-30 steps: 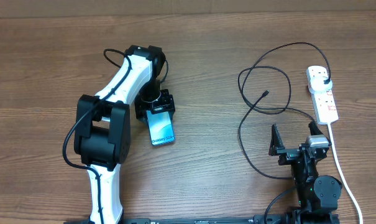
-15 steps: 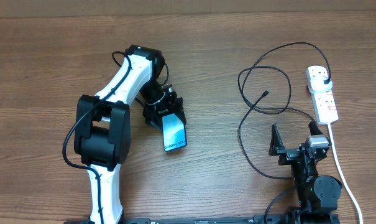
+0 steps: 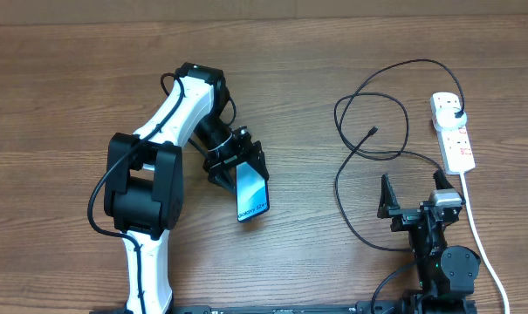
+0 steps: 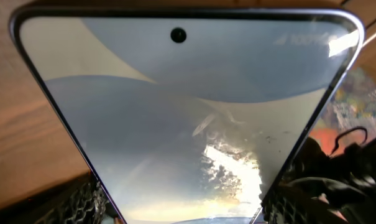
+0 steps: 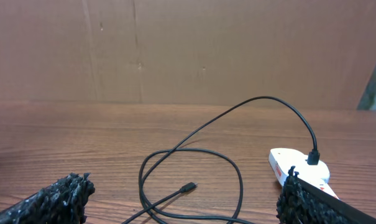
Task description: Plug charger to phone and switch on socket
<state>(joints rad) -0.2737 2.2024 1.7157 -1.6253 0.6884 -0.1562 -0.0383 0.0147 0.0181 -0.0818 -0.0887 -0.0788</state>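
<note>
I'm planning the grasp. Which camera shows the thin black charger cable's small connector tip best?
The right wrist view: the small black connector tip lies close and unobstructed. Overhead shows it only as a tiny speck. The left wrist view, filled by the slim glowing-screen phone, shows none of it.

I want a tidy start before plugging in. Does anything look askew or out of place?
The slim blue-screened phone sits slanted to the table edges, clamped in the left gripper. The thin black charger cable sprawls in loose loops, its connector tip lying unplugged, far from the phone.
</note>
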